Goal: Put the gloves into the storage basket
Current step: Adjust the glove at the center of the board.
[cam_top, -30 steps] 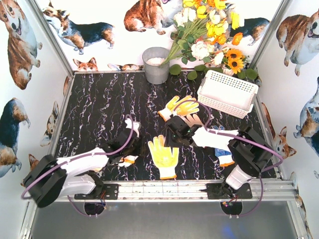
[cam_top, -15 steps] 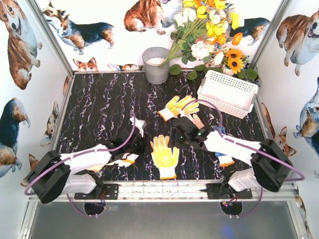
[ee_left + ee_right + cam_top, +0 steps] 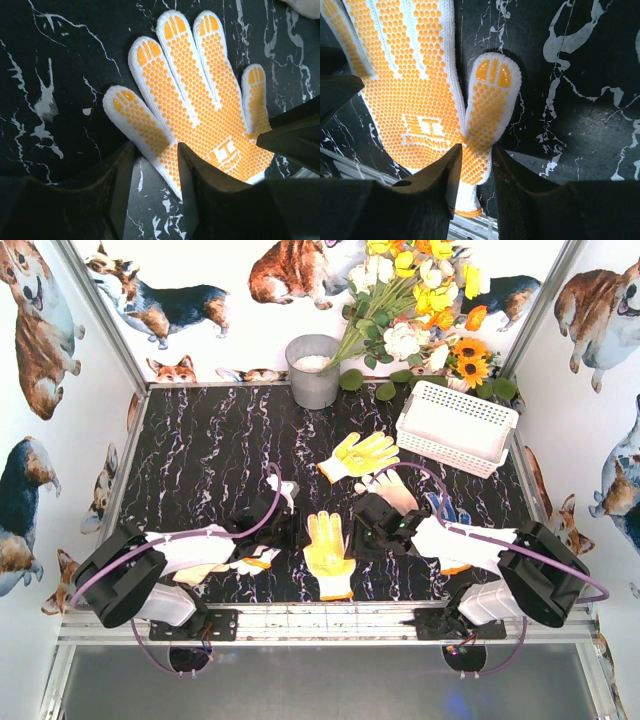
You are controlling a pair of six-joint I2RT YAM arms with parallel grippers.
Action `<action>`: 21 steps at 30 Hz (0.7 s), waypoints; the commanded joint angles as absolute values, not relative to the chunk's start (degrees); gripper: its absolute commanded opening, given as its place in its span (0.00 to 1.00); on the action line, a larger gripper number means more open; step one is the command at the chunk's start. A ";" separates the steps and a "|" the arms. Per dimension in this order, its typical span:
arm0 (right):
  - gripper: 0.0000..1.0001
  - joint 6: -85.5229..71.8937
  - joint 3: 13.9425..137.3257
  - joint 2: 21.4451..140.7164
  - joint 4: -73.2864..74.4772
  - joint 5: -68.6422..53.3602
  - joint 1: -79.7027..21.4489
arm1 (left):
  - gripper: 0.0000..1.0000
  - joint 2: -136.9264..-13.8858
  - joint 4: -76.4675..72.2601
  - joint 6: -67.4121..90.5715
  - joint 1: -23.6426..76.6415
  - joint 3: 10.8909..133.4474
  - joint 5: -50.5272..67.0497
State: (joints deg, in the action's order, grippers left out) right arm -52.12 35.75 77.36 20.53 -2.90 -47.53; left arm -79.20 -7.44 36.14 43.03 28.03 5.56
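A yellow-dotted white glove (image 3: 328, 545) lies flat, palm up, near the table's front. My left gripper (image 3: 296, 532) is open at its left edge; in the left wrist view (image 3: 155, 167) the jaws straddle the glove's (image 3: 200, 110) little-finger side. My right gripper (image 3: 366, 536) is open at its right edge; in the right wrist view (image 3: 476, 162) the jaws straddle the base of the glove's thumb (image 3: 487, 105). A second yellow glove (image 3: 360, 454), a cream glove (image 3: 388, 486), a blue-and-white glove (image 3: 446, 510) and a white glove (image 3: 285, 490) lie around. The white storage basket (image 3: 455, 426) stands at the back right.
A grey metal bucket (image 3: 313, 370) stands at the back middle, with a bunch of flowers (image 3: 420, 300) beside it. An orange-cuffed glove (image 3: 256, 562) lies under my left arm. Corgi-printed walls close in the table on three sides.
Both grippers have moved toward the front yellow glove. The left came in from the left, the right from behind it, so they flank the glove.
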 commanded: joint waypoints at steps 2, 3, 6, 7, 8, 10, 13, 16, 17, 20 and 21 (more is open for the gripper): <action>0.29 -55.02 34.92 78.25 17.09 2.01 -47.99 | 0.31 -80.89 -8.45 36.73 42.63 27.77 0.63; 0.28 -55.35 34.71 78.23 17.20 3.03 -47.99 | 0.29 -81.05 -8.75 36.81 42.63 27.77 -0.06; 0.26 -55.97 34.37 77.89 17.15 4.90 -48.03 | 0.26 -81.89 -10.11 37.24 42.63 27.87 -0.48; 0.25 -56.11 34.37 77.69 17.22 5.24 -48.02 | 0.24 -82.33 -10.59 37.26 42.63 27.97 -0.26; 0.24 -56.34 34.37 77.44 17.23 5.51 -47.99 | 0.23 -82.80 -10.96 37.27 42.68 28.11 -0.12; 0.24 -56.73 34.15 76.77 17.23 5.93 -48.04 | 0.22 -83.69 -11.35 37.15 42.63 28.52 0.00; 0.23 -57.20 33.65 75.69 17.14 6.15 -48.07 | 0.21 -84.93 -12.09 36.92 42.63 29.12 -0.04; 0.23 -57.37 33.15 75.14 17.12 5.92 -48.08 | 0.20 -86.04 -12.84 36.87 42.63 29.82 0.11; 0.23 -57.50 32.87 75.00 17.14 5.85 -48.14 | 0.20 -86.43 -12.98 36.76 42.67 30.00 0.16; 0.24 -57.88 31.93 74.27 16.85 5.79 -48.23 | 0.23 -86.47 -12.61 36.02 42.55 30.43 -0.17; 0.25 -57.92 31.72 73.73 16.79 5.72 -48.25 | 0.26 -86.05 -11.88 35.06 42.54 30.72 -0.30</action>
State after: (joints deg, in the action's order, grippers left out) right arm -57.10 32.91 75.85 17.91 3.55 -47.90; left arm -85.45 -14.39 37.30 43.03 30.11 0.93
